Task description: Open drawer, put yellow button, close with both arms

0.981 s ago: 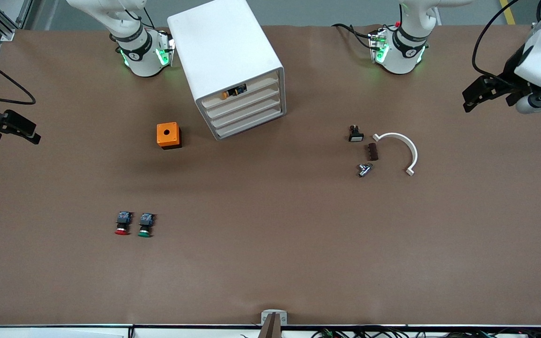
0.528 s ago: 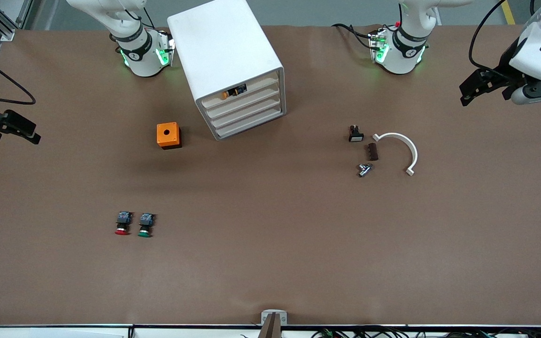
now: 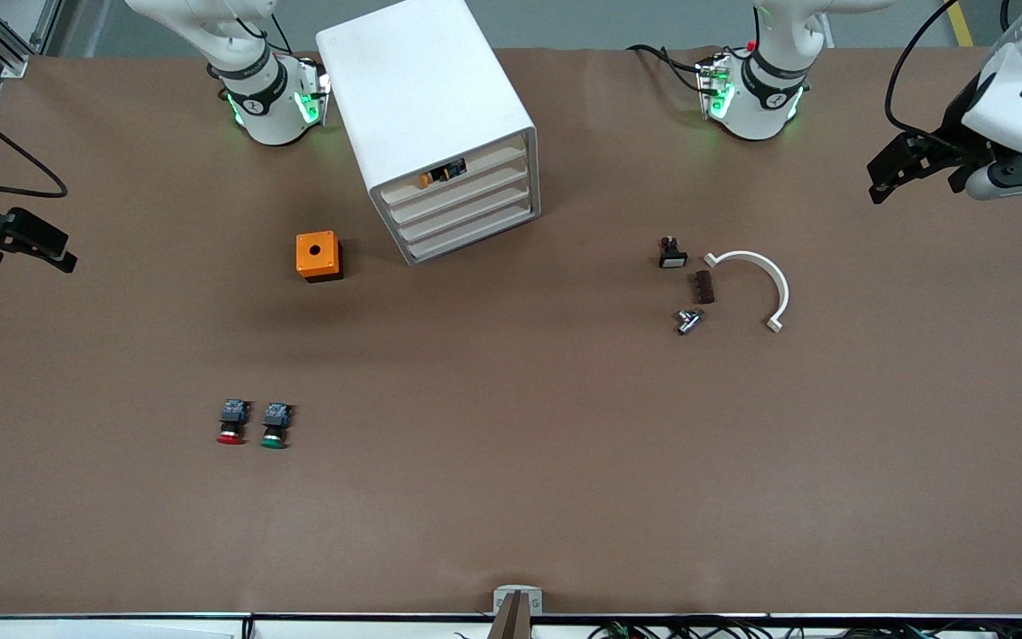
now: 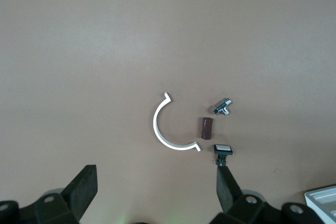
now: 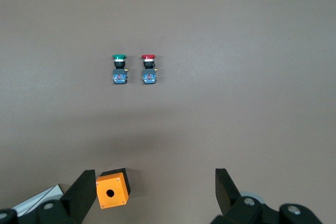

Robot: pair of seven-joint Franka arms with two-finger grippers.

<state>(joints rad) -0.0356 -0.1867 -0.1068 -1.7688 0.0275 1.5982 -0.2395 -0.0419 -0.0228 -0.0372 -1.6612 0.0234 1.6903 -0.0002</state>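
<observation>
The cabinet (image 3: pixel 436 124) stands near my bases, toward my right arm's end of the table. Its top drawer (image 3: pixel 453 173) is pushed in, and through the gap above its front I can see the yellow button (image 3: pixel 440 173) lying inside — orange cap and dark body. The three lower drawers show nothing in them. I can read no writing anywhere.

My left gripper (image 3: pixel 897 173) hangs over bare table at my left arm's end, fingers (image 4: pixel 226 184) spread wide, grasping nothing. My right gripper (image 3: pixel 27 244) waits over its own end — also splayed open and empty.

Beside the cabinet sits an orange cube (image 3: pixel 318 256) with a hole. Nearer the front camera lie the red button (image 3: pixel 231 423) and green button (image 3: pixel 274 424), just beside each other. A white curved clip (image 3: pixel 764 280), a brown block (image 3: pixel 704 287), a metal fitting (image 3: pixel 688 320) and a small black switch (image 3: pixel 672 254) cluster together.
</observation>
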